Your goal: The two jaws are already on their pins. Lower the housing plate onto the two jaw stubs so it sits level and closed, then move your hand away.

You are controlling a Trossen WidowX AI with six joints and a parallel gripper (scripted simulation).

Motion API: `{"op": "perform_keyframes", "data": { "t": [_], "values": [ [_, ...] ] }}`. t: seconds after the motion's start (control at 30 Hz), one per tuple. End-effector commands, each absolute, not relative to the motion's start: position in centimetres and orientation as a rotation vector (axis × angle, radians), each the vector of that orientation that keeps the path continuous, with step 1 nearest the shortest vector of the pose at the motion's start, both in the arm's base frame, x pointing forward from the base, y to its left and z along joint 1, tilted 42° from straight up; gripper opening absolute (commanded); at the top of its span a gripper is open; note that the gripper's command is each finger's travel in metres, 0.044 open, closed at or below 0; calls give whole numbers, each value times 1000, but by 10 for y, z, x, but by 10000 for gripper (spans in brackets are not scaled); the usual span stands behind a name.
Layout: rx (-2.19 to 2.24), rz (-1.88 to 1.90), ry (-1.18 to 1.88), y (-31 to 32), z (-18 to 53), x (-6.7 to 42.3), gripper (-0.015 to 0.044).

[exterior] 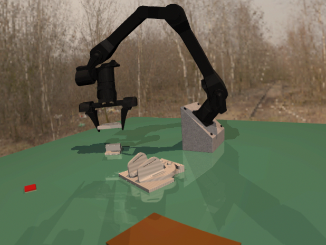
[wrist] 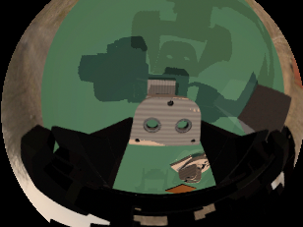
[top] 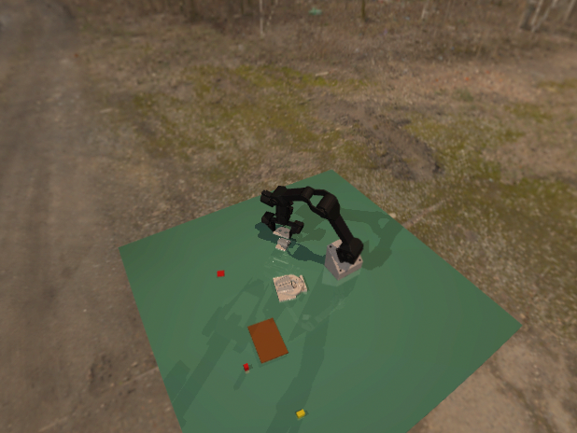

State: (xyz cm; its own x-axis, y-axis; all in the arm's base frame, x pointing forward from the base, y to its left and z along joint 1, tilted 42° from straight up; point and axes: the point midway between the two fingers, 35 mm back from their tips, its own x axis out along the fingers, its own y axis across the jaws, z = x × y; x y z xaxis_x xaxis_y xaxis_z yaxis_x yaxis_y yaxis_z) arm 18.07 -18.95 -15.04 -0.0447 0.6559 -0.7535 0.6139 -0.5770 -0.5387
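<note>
The tool [top: 283,230] [exterior: 111,130] [wrist: 164,122], its fingers wide apart, grips one housing plate [top: 281,231] [exterior: 109,126] [wrist: 165,117] above a stand [top: 283,244] [exterior: 113,149] [wrist: 161,87]. The carrying step seems in hand; next, probably, comes moving it over the two upright jaws [exterior: 144,167], out to one side and lower, then lowering it level onto their stubs.

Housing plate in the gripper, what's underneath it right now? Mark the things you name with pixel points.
Below the housing plate [exterior: 109,126] [wrist: 165,114] is a small stand [exterior: 113,148] [wrist: 161,87] on the green mat, with a gap between. From the wrist, the plate hides part of the stand and some mat.
</note>
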Motion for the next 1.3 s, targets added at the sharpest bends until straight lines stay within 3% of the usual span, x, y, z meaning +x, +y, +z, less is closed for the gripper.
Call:
{"op": "perform_keyframes", "data": {
  "t": [0.0,0.23,1.27],
  "values": [
    [-2155,1742,-1427,-197,-144,181,351],
    [-2176,1729,-1475,-194,-140,184,351],
    [-2457,1208,-2560,-131,-71,228,351]
  ]
}}
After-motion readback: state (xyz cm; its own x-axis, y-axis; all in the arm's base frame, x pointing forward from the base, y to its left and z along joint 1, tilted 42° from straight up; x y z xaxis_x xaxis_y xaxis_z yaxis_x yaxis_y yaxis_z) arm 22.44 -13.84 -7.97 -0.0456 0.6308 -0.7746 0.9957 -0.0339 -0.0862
